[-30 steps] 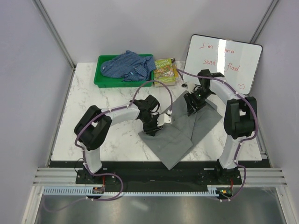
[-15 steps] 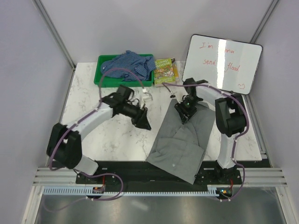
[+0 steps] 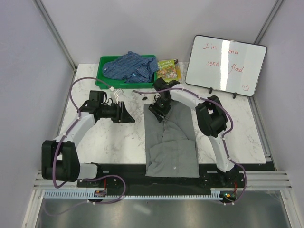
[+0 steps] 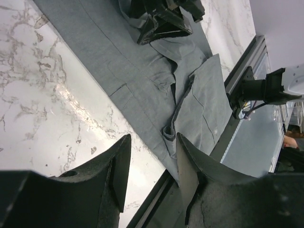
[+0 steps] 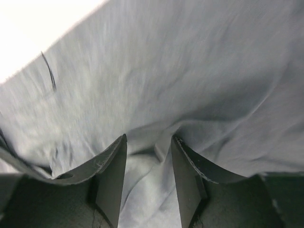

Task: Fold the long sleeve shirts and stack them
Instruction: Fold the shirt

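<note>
We found the right jaws apart, pressing into the soft creased grey shirt (image 5: pixel 199 71); the left jaws stood apart above the marbled desk (image 4: pixel 47 95).

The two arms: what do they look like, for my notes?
The left arm and right arm match: white tube links between bulky black joints, with a purple cable looped along each. The left gripper and right gripper are black, with two wedge-shaped fingers.

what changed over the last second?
Left gripper came off the grey shirt and pulled back left; it is now open over bare table. Right gripper, down on the shirt's far end, swept left, dragging it from diagonal to straight. Blue shirt in the green bin, book and whiteboard unchanged.
</note>
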Robot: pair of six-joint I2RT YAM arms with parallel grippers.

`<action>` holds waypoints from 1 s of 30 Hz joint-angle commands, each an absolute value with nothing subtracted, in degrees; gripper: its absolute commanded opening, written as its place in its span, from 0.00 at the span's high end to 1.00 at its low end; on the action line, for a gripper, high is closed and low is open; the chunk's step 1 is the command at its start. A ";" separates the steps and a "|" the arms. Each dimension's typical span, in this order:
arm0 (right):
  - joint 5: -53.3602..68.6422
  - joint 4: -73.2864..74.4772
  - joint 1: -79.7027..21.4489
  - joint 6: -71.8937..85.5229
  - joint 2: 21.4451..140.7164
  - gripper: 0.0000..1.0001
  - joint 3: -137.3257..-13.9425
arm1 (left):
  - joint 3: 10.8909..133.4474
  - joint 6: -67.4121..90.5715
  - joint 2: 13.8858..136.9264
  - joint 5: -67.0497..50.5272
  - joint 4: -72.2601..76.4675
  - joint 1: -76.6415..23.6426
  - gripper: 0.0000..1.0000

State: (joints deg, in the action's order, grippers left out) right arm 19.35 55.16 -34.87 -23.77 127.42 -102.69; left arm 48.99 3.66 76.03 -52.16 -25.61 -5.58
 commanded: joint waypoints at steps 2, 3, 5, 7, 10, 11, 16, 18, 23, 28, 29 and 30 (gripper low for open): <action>19.68 55.98 -31.13 -21.72 126.23 0.47 -111.88 | 52.46 6.42 82.69 -47.11 -23.20 -7.29 0.52; 20.91 56.51 -30.16 -21.62 125.43 0.45 -111.71 | 52.99 6.15 84.18 -47.20 -23.03 -7.82 0.52; 24.32 58.08 -27.53 -21.62 122.19 0.45 -109.79 | 54.31 6.15 87.88 -47.72 -22.94 -10.71 0.54; 26.10 58.88 -25.85 -22.59 119.72 0.47 -106.89 | 55.28 5.89 90.77 -47.20 -22.41 -14.74 0.56; 28.82 59.32 -22.77 -23.99 115.76 0.50 -99.07 | 56.95 6.68 93.85 -45.62 -20.40 -19.14 0.59; 29.00 59.15 -22.15 -24.43 114.62 0.51 -95.75 | 57.48 7.29 96.48 -45.53 -19.78 -19.77 0.59; 33.13 56.87 -21.80 -23.74 114.78 0.53 -89.48 | 64.85 8.53 106.95 -42.90 -20.56 -19.25 0.63; 34.45 55.73 -21.80 -22.86 115.84 0.53 -89.12 | 68.09 7.74 111.51 -41.23 -21.88 -18.20 0.64; 37.26 56.07 -21.62 -21.10 116.28 0.54 -92.02 | 70.14 2.83 112.86 -42.00 -24.08 -14.24 0.66; 40.60 56.16 -21.71 -20.57 113.47 0.53 -91.41 | 65.84 -5.09 102.42 -43.67 -24.69 -14.41 0.61; 42.35 55.64 -21.71 -20.13 113.38 0.54 -91.32 | 64.87 -5.45 100.91 -45.42 -24.87 -14.41 0.58; 42.97 55.37 -21.71 -18.91 113.55 0.54 -91.49 | 62.78 -6.75 99.42 -47.70 -25.05 -14.59 0.56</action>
State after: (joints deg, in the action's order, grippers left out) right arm 36.62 56.86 -21.78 -21.08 116.84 -89.84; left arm 66.63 0.71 108.60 -42.39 -23.99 -13.87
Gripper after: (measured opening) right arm 0.464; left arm 0.400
